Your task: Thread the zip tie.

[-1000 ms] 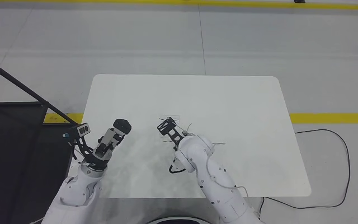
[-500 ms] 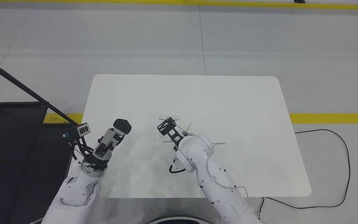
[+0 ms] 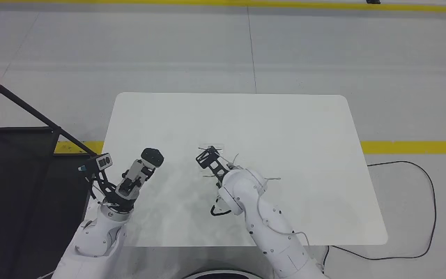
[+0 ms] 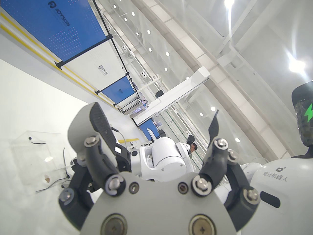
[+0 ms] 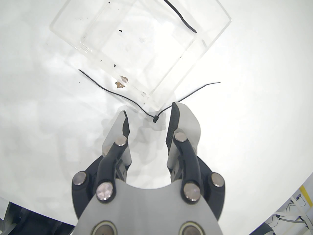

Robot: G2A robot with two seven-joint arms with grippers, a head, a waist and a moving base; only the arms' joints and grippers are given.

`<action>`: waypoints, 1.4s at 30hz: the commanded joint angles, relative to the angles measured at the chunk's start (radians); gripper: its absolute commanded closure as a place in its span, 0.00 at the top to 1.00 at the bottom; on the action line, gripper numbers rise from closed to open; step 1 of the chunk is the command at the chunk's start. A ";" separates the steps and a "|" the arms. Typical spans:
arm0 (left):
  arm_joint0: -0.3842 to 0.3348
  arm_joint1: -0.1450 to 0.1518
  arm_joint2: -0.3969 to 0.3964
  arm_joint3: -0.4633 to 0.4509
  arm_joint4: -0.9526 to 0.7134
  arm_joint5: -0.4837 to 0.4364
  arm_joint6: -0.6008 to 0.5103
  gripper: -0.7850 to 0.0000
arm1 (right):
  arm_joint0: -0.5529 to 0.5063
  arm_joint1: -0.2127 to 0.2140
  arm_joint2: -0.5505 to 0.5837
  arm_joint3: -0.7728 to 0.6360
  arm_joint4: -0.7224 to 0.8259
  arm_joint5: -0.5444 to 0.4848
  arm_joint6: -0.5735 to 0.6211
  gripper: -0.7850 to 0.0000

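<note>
A thin black zip tie (image 5: 115, 92) lies on the white table (image 5: 256, 99) in a shallow V, its small head (image 5: 155, 118) at the bend. My right gripper (image 5: 149, 118) hovers well above that head, open, with the head seen between its fingertips and nothing gripped. A second black zip tie (image 5: 171, 5) lies in a clear tray (image 5: 212, 35) just beyond. In the top view the right gripper (image 3: 207, 157) is near the table's middle front. My left gripper (image 3: 152, 157) is at the front left, open and empty, tilted up off the table (image 4: 156, 125).
The clear tray (image 4: 36, 152) and black ties (image 4: 52, 182) also appear past the left gripper, beside the right arm's wrist (image 4: 166, 157). The table's front edge (image 3: 209, 245) is close to both arms. A black panel (image 3: 28, 188) stands left of the table.
</note>
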State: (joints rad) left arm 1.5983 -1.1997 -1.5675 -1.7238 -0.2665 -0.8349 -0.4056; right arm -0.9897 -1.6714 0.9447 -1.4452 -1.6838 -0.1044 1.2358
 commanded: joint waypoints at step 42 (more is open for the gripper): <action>-0.019 0.004 0.005 -0.042 -0.057 0.054 -0.043 1.00 | 0.034 -0.003 0.024 0.024 0.000 0.000 0.022 0.69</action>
State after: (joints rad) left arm 1.5793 -1.1953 -1.5626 -1.7660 -0.3232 -0.7813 -0.4489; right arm -0.9559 -1.6747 0.9695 -1.4228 -1.6835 -0.0993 1.2549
